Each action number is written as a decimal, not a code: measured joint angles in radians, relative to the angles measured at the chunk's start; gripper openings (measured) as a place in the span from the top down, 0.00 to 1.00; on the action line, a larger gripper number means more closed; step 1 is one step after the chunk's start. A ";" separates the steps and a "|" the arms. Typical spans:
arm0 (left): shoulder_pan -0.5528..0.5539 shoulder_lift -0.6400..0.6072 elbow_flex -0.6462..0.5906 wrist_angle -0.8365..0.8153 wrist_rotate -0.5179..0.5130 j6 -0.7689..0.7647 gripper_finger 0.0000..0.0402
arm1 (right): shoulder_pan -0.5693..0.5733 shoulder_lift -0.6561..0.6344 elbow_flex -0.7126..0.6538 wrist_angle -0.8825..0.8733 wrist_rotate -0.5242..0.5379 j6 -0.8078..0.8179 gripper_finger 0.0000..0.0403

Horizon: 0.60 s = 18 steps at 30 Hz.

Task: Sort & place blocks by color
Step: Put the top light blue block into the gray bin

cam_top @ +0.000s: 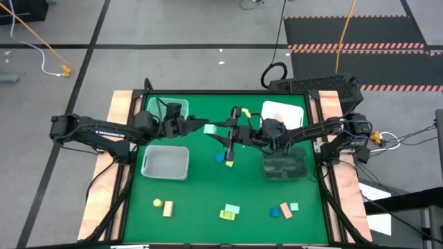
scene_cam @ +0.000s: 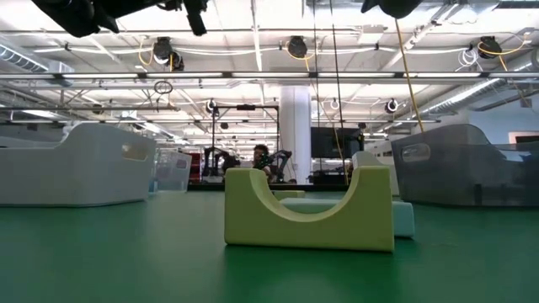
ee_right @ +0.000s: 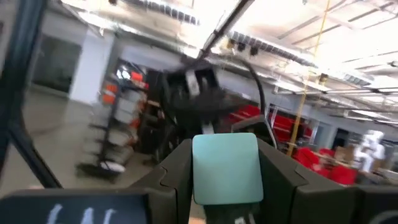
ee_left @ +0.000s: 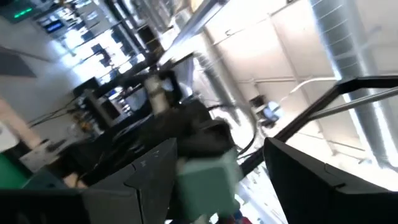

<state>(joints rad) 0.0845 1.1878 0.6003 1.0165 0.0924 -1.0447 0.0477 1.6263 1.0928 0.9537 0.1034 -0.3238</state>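
My left gripper (cam_top: 202,128) and my right gripper (cam_top: 235,131) face each other above the middle of the green table. Only the right one is shut on a mint-teal block, which shows in both wrist views. From above, mint-teal (cam_top: 210,128) shows between the two grippers. A blue block (cam_top: 221,158) and a yellow block (cam_top: 229,163) lie on the table below them. More blocks (cam_top: 230,211) lie along the near edge. My left gripper is part open at the mint-teal block (ee_left: 205,168), coming roughly level from the table's left. The block is lifted clear of the table. My right gripper has the mint-teal block's two sides between its fingers, the flat face (ee_right: 225,158) toward its camera. It comes roughly level from the table's right, and the block is clear of the table.
A clear tray (cam_top: 168,109) and a white tray (cam_top: 284,114) stand at the far side, a pale tray (cam_top: 166,161) at mid left, a dark tray (cam_top: 284,166) at mid right. A yellow-green arch block (scene_cam: 307,215) stands in the low view's foreground.
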 joint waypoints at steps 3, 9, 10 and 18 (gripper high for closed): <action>0.000 0.003 0.000 -0.016 -0.001 0.000 0.40 | 0.000 0.000 -0.001 0.002 0.035 -0.049 0.72; 0.001 0.002 0.000 -0.020 0.000 -0.016 0.40 | -0.001 -0.001 -0.001 0.008 0.032 -0.053 0.72; 0.001 0.003 0.000 -0.021 0.000 -0.016 0.40 | -0.001 -0.001 -0.001 0.008 0.032 -0.054 0.72; -0.006 0.003 0.000 -0.098 0.011 -0.041 0.40 | -0.001 -0.002 -0.001 0.016 0.026 -0.056 0.72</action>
<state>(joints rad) 0.0780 1.1905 0.6003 0.9184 0.1034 -1.0853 0.0469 1.6241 1.0920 0.9699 0.1299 -0.3794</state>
